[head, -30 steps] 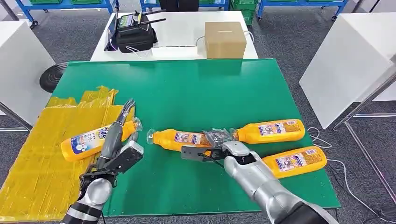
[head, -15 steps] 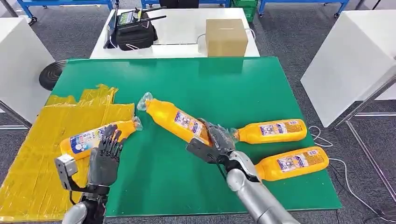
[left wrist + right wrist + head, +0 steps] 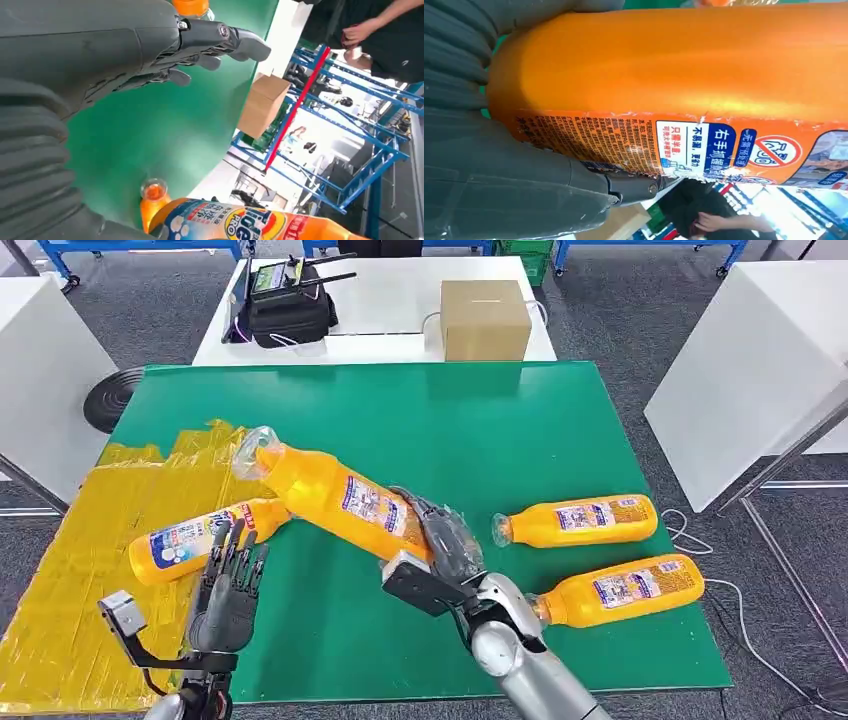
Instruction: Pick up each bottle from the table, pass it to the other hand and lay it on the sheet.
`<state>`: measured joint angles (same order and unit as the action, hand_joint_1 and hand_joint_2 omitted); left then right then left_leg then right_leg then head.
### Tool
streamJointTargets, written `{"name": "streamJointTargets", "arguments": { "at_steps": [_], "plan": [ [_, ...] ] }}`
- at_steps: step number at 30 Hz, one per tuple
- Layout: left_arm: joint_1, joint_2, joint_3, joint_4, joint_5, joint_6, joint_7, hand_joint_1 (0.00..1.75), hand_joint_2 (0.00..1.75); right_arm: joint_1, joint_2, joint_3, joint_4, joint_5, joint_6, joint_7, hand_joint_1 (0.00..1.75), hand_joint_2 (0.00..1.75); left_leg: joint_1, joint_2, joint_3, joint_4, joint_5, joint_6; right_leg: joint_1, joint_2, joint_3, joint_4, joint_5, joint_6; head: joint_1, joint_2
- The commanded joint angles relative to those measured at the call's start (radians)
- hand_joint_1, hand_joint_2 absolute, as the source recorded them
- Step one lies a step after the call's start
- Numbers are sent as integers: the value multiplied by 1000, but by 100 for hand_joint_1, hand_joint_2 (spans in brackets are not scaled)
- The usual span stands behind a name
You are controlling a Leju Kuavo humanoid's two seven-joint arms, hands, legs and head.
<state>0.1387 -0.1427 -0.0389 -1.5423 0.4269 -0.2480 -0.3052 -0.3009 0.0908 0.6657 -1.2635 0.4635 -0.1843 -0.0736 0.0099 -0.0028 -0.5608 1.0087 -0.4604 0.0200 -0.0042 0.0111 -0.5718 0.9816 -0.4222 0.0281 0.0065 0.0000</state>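
A bottle is gripped at its base by the right hand and held tilted above the table, cap toward the sheet at the left edge. The left hand is raised near the front edge, fingers spread, holding nothing. One bottle lies on the sheet and two bottles lie near the right edge
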Motion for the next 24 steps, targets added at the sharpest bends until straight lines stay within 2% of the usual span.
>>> {"name": "streamJointTargets", "arguments": {
  "at_steps": [1, 7, 9, 12, 13, 16, 24],
  "plan": [
    [-10, -4, -5, 19, 2, 5, 2, 0, 175, -24, -17, 42, -1, -6, -5, -1, 175, 175, 0, 0, 3, -1, -1, 0, 0, -1, 3, -1, -1, 0, 0, 0],
    [-10, -4, -5, 19, 2, 5, 2, 0, 175, -24, -17, 42, -1, -6, -5, -1, 175, 175, 0, 0, 2, -1, -1, 0, 0, -1, 2, -1, -1, 0, 0, 0],
    [-14, -1, -19, 21, -2, -1, 3, 0, 175, -55, -2, 63, 49, -13, 25, 13, 175, 175, 0, 0, 3, -1, -1, 0, 0, -1, 3, -1, -1, 0, 0, 0],
    [-29, 5, -56, 23, -18, -5, 1, 0, 175, -112, 26, 119, 137, -31, 103, 41, 175, 175, 0, 2, 2, -1, -1, -1, 0, 1, 2, 0, 0, 0, 0, 0],
    [-38, 15, -78, 24, -23, -11, -1, 0, 175, -139, 36, 148, 184, -76, 179, 48, 175, 175, 0, 2, 1, 0, -1, 0, 0, 1, 1, 0, 0, 0, 0, 0],
    [-49, 33, -122, 15, -26, -35, -14, 0, 175, -177, 54, 210, 273, -171, 310, 35, 175, 175, 0, 3, 4, -2, -1, -1, 0, 1, 3, -1, 0, -1, 0, 0],
    [-42, 61, -199, -50, -27, -107, -34, 0, 175, -211, 107, 393, 408, -179, 428, 39, 175, 175, 1, 2, 1, -1, 0, -1, 0, 1, 1, 0, 0, 0, 0, 0]
  ]
}}
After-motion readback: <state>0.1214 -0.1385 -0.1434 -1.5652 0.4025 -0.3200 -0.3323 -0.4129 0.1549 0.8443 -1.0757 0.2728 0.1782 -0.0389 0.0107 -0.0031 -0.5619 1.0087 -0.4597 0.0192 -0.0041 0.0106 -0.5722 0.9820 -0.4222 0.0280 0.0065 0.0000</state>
